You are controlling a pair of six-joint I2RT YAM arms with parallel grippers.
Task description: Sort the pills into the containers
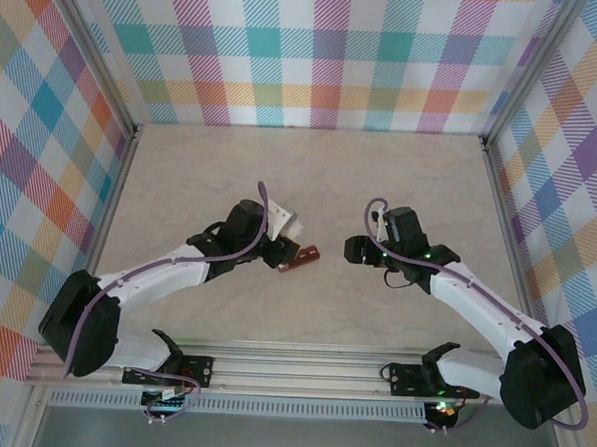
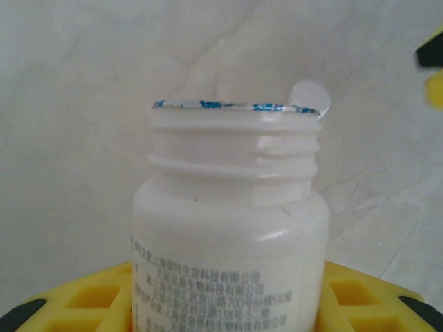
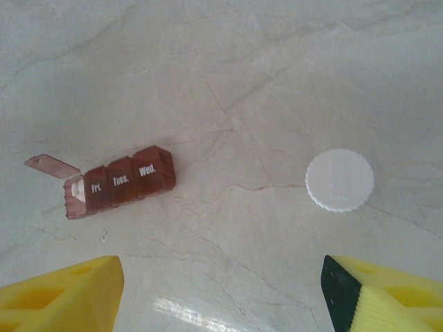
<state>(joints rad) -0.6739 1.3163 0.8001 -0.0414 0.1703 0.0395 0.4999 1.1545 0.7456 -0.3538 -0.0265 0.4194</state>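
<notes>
A: What are the two grippers doing?
B: The left gripper [image 2: 221,308] pinches one white bottle [image 2: 228,228] just beside the containers [image 3: 121,183]; the right gripper [image 3: 221,294] stands spread, nothing between its fingers
A: And the containers?
B: One strip of four, between both grippers: end lid lifted, three shut. One white cap [image 3: 339,180] lies well apart from it

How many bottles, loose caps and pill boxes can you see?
White cylindrical plastic bottle: 1
White round ribbed plastic cap: 1
Dark red-brown plastic pill box strip: 1
Total: 3
</notes>
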